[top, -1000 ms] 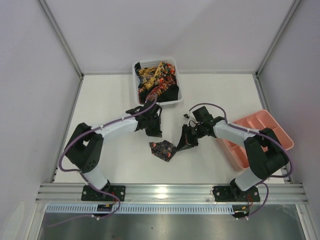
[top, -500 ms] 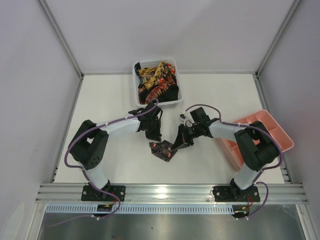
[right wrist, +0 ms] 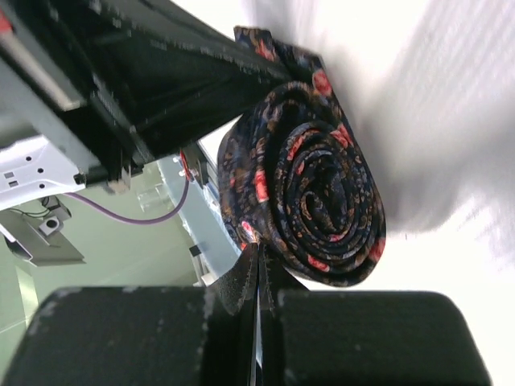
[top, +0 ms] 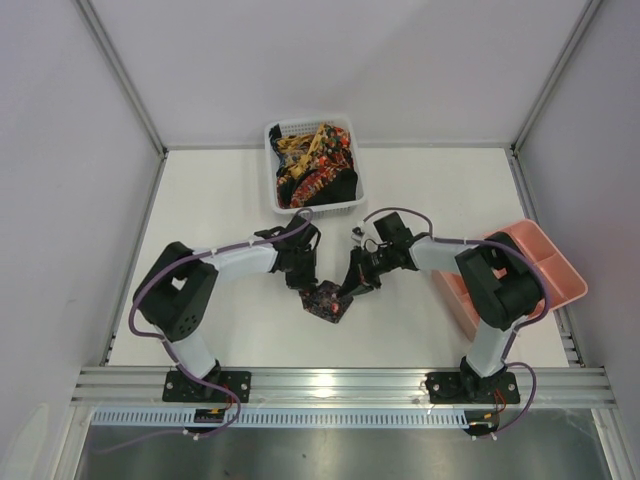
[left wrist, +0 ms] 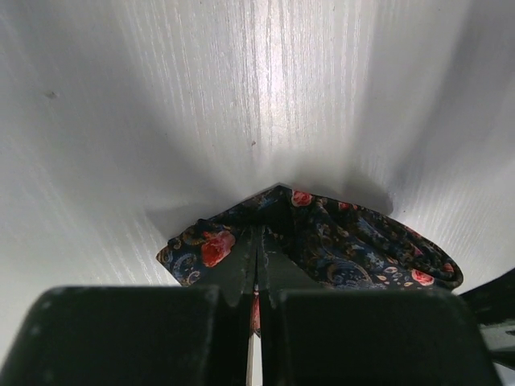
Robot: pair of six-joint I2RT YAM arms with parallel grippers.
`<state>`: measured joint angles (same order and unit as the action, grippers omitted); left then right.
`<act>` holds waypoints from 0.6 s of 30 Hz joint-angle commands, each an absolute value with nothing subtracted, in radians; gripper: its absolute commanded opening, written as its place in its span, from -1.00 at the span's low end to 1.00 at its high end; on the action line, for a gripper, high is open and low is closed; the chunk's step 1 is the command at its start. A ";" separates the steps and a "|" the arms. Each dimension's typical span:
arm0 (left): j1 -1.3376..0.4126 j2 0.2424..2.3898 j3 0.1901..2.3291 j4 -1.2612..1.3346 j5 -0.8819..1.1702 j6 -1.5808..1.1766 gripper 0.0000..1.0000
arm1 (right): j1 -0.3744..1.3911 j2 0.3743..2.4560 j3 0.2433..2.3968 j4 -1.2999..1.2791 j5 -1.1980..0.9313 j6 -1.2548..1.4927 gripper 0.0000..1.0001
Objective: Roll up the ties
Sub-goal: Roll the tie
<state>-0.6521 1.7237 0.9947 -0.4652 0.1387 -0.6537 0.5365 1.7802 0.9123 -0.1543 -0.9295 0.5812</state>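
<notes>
1 rolled tie [top: 325, 301] lies on the bench [top: 220, 210] between the arms. The left end effector [top: 307, 287] and right end effector [top: 346, 290] are both fully closed, tips against the roll; whether either pinches cloth is unclear. More ties [top: 312, 160] fill the basket [top: 274, 204].

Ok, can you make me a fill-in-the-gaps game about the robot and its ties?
1. The flowery tie between the two grippers is ____ up.
2. More ties wait in the white ____ at the far side of the table.
3. The tray beside the right arm is the colour ____.
4. The left gripper and the right gripper both have their jaws ____.

Missing words: rolled; basket; pink; shut.
</notes>
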 commanded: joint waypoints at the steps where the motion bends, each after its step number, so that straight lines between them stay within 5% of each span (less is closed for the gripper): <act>1: -0.655 1.684 0.966 -0.428 0.149 -0.660 -0.99 | 0.554 1.825 0.974 -0.132 -0.942 0.554 -1.00; 18: -0.652 1.608 0.979 -0.531 0.020 -0.652 -0.99 | 0.589 1.944 1.012 -0.228 -0.884 0.477 -1.00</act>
